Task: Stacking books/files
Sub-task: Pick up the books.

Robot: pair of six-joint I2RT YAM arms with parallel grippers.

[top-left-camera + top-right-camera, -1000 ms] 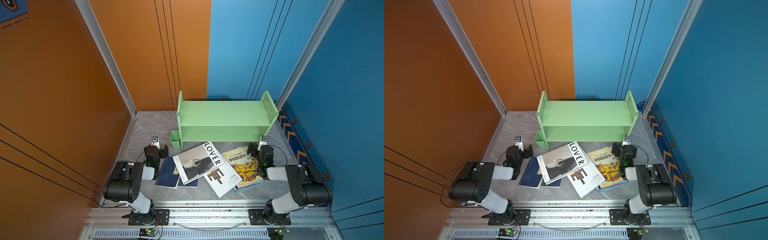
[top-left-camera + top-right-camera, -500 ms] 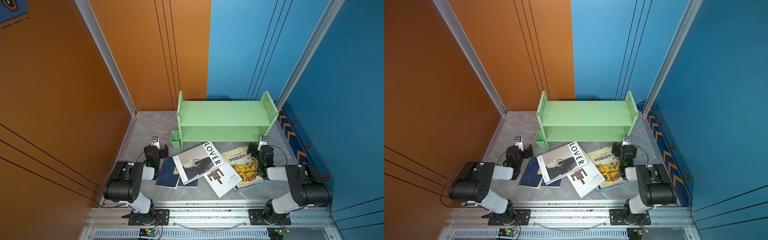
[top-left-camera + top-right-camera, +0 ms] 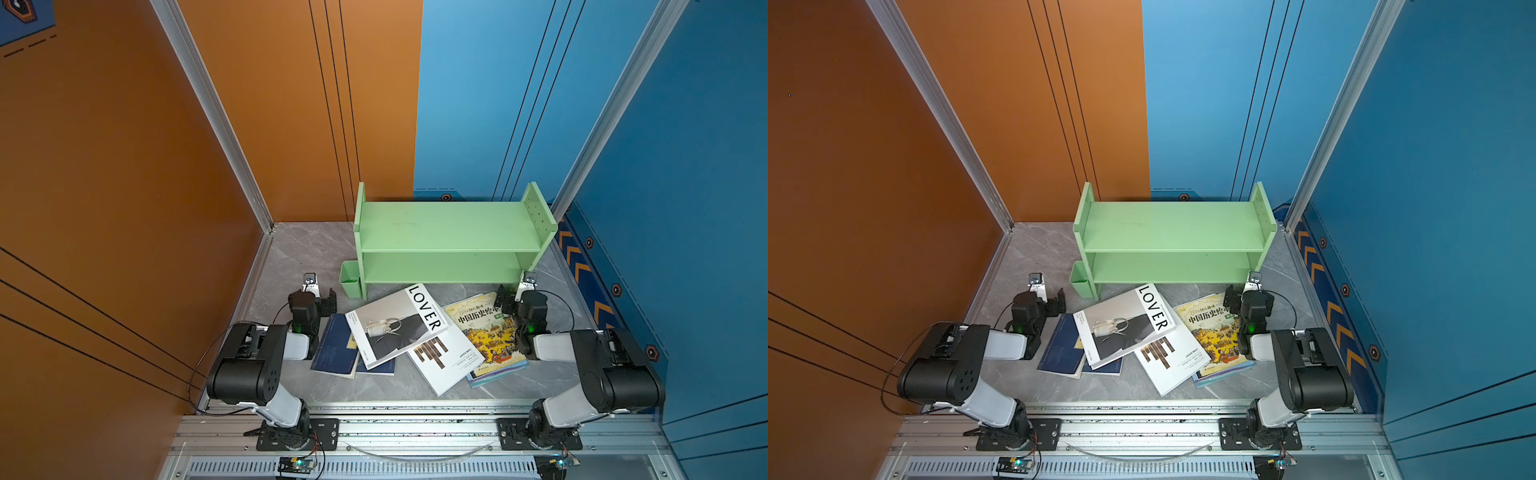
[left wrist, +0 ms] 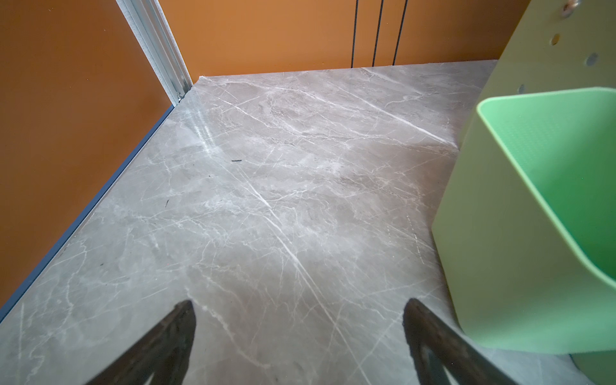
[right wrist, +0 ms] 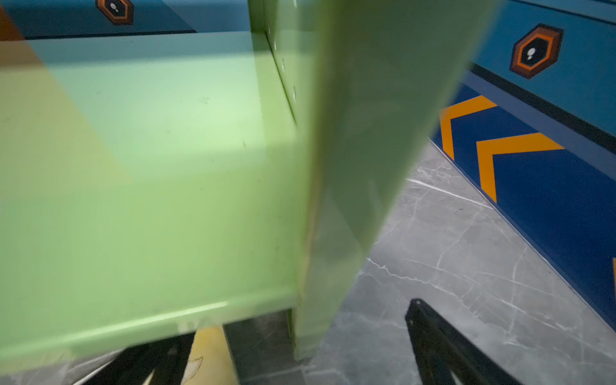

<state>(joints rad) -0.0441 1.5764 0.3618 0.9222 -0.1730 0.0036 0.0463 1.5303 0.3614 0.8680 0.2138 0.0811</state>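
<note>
In both top views the books (image 3: 395, 328) lie overlapping, flat on the table (image 3: 291, 249) before the green shelf (image 3: 444, 224), nothing stacked yet. Left gripper (image 3: 312, 296) and right gripper (image 3: 519, 297) hover empty, jaws apart.

Green two-tier shelf (image 3: 449, 232) is standing at the back of the grey marble tabletop (image 3: 299, 253). Small green bin (image 3: 352, 282) is hanging on its end nearer the orange wall (image 3: 124, 166). Blue wall (image 3: 685, 166) is carrying an orange chevron strip (image 3: 582, 266). Aluminium rail (image 3: 415, 428) is running along the front.

Marble tabletop (image 3: 299, 249): green shelf (image 3: 449, 226), scattered books (image 3: 440, 361)
</note>
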